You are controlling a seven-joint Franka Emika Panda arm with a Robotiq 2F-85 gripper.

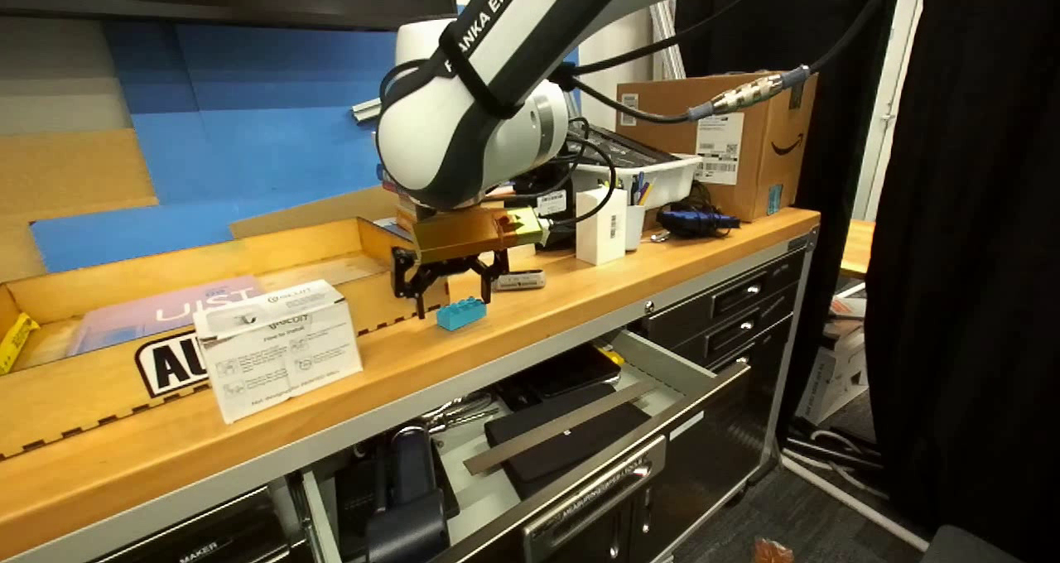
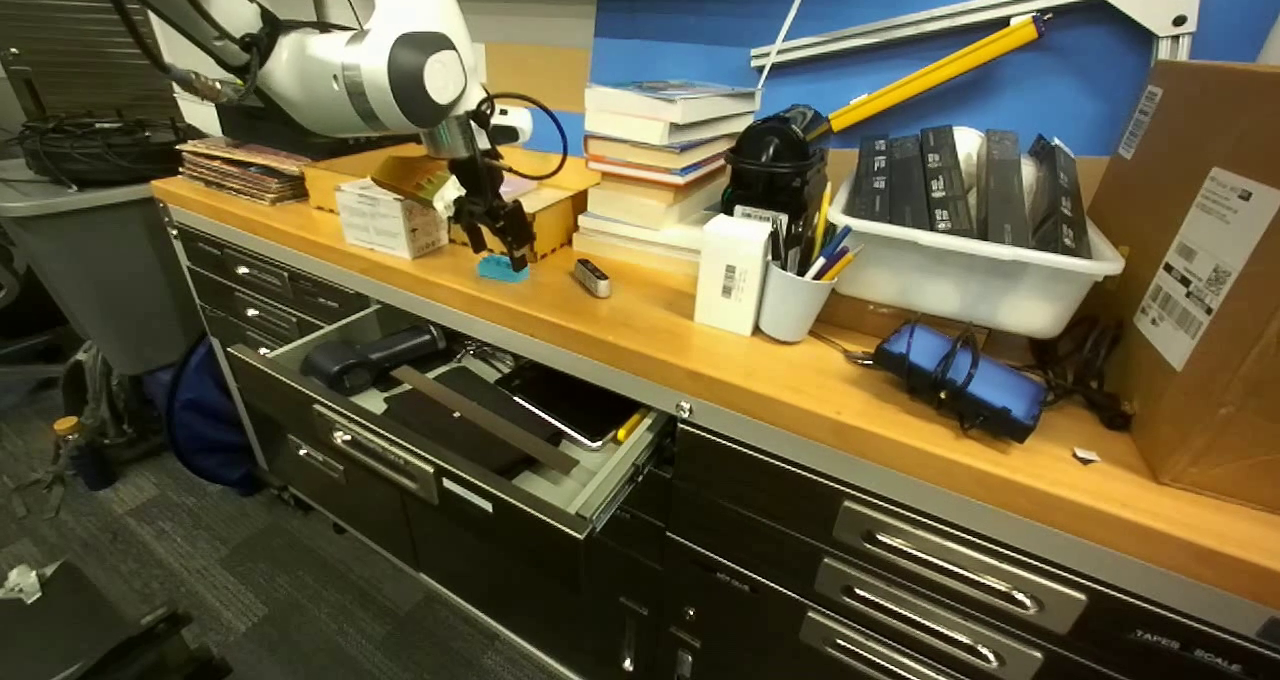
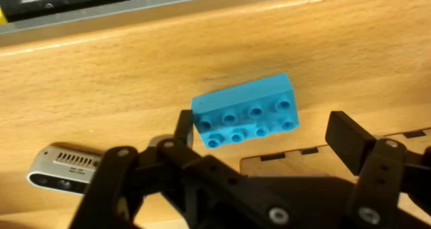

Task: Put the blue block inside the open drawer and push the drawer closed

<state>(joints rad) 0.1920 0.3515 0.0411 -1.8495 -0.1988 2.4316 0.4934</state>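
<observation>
The blue block [image 1: 461,315] lies studs up on the wooden worktop, near its front edge. It also shows in the other exterior view [image 2: 502,269] and in the wrist view [image 3: 244,107]. My gripper [image 1: 454,302] is open and empty, low over the worktop at the block. In the wrist view the gripper [image 3: 262,128] has its left finger close against the block's left end; I cannot tell whether they touch. A wide gap separates the right finger from the block. The drawer [image 1: 595,497] stands open below the worktop, its black front also in view [image 2: 378,455].
The drawer holds a dark handheld tool [image 2: 370,355], a flat strip [image 2: 485,418] and black flat items. A small silver camera [image 2: 592,278], a white box [image 1: 280,350], a wooden tray [image 1: 50,397], a white carton [image 2: 728,275] and stacked books [image 2: 650,165] stand around the block.
</observation>
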